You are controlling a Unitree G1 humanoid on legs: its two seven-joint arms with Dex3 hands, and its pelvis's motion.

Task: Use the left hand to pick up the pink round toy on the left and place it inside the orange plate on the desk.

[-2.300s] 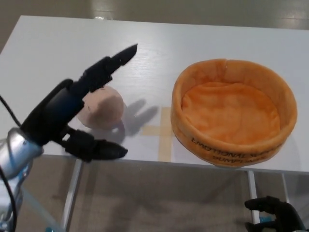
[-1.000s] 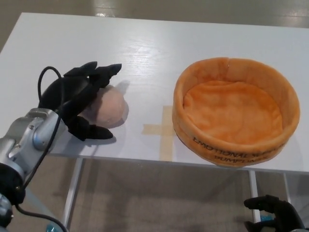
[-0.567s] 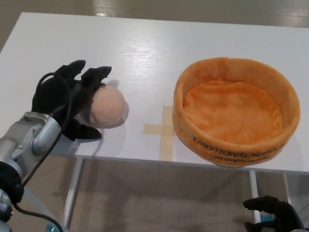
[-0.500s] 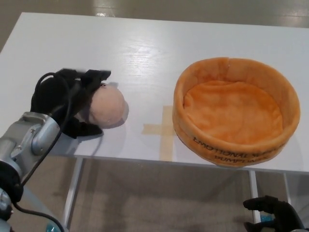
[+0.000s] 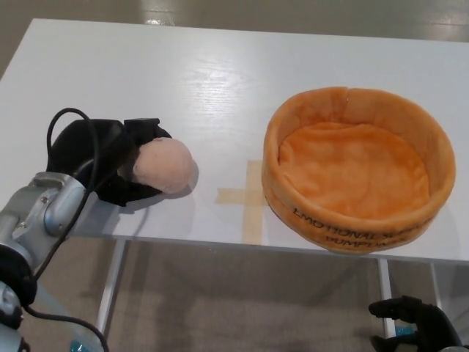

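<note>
While the left hand (image 5: 110,165) curls its black fingers (image 5: 144,132) around the pink ball (image 5: 163,166), grasping it from the left side, the ball sits low over the white bench (image 5: 220,81) near its front-left edge. Well to the right stands the orange plate (image 5: 357,169), soft-walled and holding nothing. A cross of tan tape (image 5: 247,198) lies between ball and plate. Below the bench edge, the right hand (image 5: 418,328) hangs with fingers loosely apart, holding nothing.

place: lab or test room | cues: bare white desk (image 5: 220,66); tape cross (image 5: 248,198); plain floor (image 5: 242,301)
</note>
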